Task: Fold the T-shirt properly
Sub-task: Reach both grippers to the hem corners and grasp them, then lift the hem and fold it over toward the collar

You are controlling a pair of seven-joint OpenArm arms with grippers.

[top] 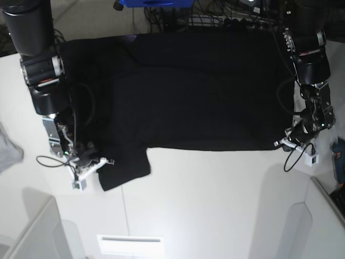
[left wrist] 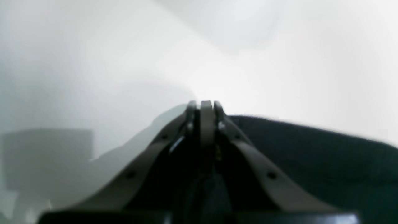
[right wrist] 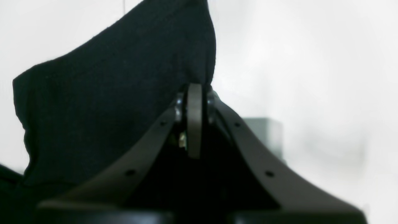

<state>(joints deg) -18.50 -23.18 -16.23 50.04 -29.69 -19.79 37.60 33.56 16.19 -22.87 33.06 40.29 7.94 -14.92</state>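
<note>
The T-shirt [top: 194, 91] lies spread flat on the white table [top: 215, 205], plain black side up, its long axis running across the base view; one short sleeve [top: 125, 168] juts toward the near edge at that view's left. No print, label or writing can be read anywhere.

The right gripper [top: 102, 161] has its fingers pressed together on the sleeve's edge, black fabric rising past the tips in the right wrist view. The left gripper [top: 281, 142] sits at the shirt's opposite lower corner, fingers together (that wrist view is blurred, so whether cloth lies between them cannot be told). The shirt's far edge merges with dark cables [top: 215, 19] behind.
</note>
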